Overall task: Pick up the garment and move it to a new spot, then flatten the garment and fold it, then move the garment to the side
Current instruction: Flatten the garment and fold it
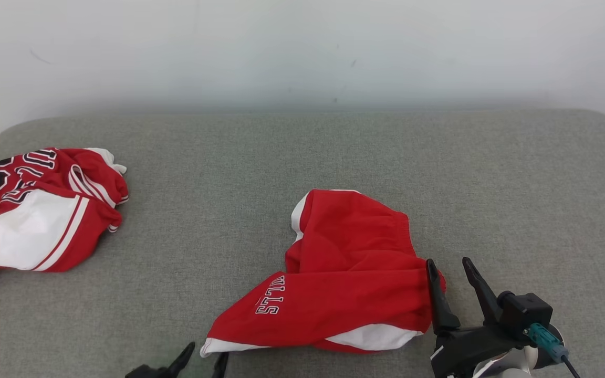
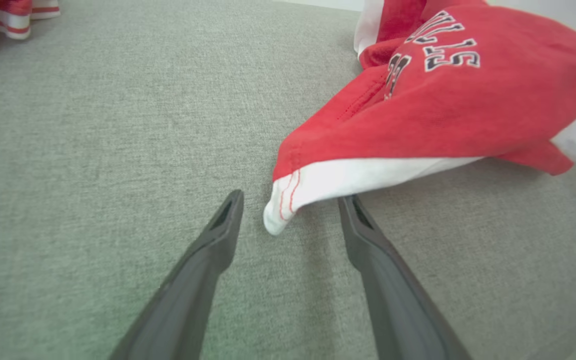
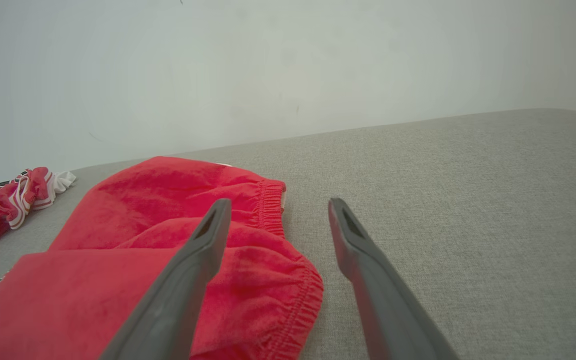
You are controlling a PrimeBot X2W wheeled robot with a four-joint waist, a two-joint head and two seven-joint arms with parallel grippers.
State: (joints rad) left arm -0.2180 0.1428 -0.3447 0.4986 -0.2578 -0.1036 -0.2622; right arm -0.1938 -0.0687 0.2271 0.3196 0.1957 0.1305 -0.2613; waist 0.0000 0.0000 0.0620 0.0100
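The garment [image 1: 355, 262], red shorts with white side panels and white lettering, lies crumpled and partly folded over on the grey cushion [image 1: 334, 152] at centre front. My left gripper [image 1: 207, 350] is at the bottom edge, at the shorts' lower left corner. In the left wrist view the left gripper [image 2: 290, 199] stands open, and the white hem corner of the garment [image 2: 443, 115] rests on the cushion between its fingertips, untouched. My right gripper [image 1: 448, 262] is open at the shorts' right edge. In the right wrist view the right gripper [image 3: 279, 204] straddles the elastic waistband of the garment [image 3: 143, 225], left finger over the cloth.
A second red, white and black jersey [image 1: 34, 210] lies bunched at the cushion's far left; that jersey [image 3: 8, 200] also appears at the left of the right wrist view. A pale wall [image 1: 302, 52] backs the cushion. Bare grey fabric stretches to the right and behind the shorts.
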